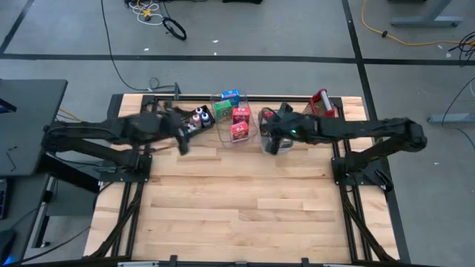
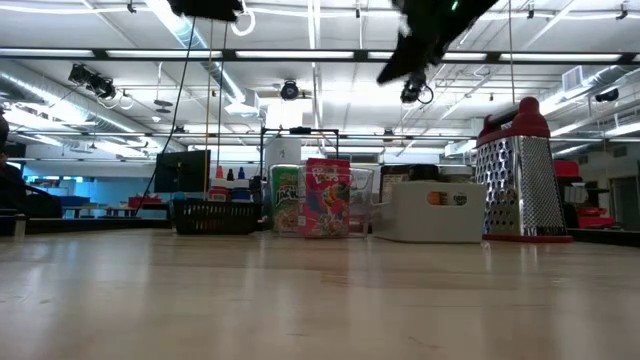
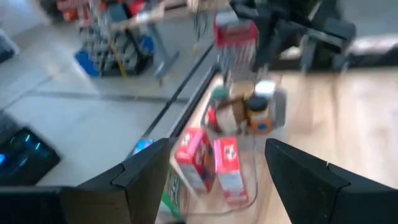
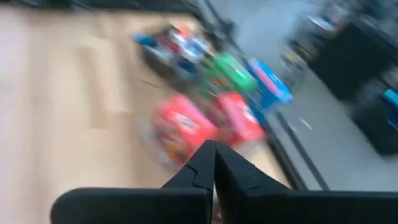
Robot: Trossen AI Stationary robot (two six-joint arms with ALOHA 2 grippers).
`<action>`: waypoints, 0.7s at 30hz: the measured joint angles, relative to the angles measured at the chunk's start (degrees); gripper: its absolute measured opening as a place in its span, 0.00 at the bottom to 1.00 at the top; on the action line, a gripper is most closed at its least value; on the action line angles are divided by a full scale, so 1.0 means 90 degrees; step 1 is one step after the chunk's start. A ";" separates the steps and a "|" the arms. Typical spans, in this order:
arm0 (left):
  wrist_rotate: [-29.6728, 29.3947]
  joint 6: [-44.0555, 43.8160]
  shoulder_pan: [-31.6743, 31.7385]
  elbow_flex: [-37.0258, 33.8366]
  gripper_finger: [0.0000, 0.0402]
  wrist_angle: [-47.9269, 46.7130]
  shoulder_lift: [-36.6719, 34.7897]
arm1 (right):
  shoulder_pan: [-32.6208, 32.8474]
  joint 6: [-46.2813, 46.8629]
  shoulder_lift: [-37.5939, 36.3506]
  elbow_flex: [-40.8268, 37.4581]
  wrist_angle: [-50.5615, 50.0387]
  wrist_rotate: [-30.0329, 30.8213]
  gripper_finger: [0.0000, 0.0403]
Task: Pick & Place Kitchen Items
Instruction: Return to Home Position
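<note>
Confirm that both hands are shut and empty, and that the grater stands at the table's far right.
Not quite: the left hand is open, its fingers wide apart and empty in the left wrist view. The right hand is shut and empty, and the grater does stand at the table's far right.

Two red boxes (image 1: 240, 115), one green box (image 1: 223, 110) and one blue box (image 1: 231, 96) stand at the far middle. One grater (image 1: 321, 102) stands far right. One black basket (image 2: 212, 216), left of the boxes, holds small bottles (image 2: 230, 174), too bunched to count.
</note>
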 joint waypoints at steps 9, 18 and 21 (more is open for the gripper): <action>0.1297 0.0279 0.0000 0.0002 0.67 -0.0536 -0.1897 | 0.0983 -0.0670 -0.1341 -0.0150 -0.0058 -0.1055 0.04; 0.1674 0.0434 -0.0002 -0.0595 0.67 -0.0779 -0.3054 | 0.1047 -0.1023 -0.2688 -0.1993 0.1600 -0.2099 0.03; 0.1676 0.0444 -0.0002 -0.1339 0.67 -0.0352 -0.3570 | 0.0999 -0.1027 -0.3240 -0.2583 0.2022 -0.2158 0.04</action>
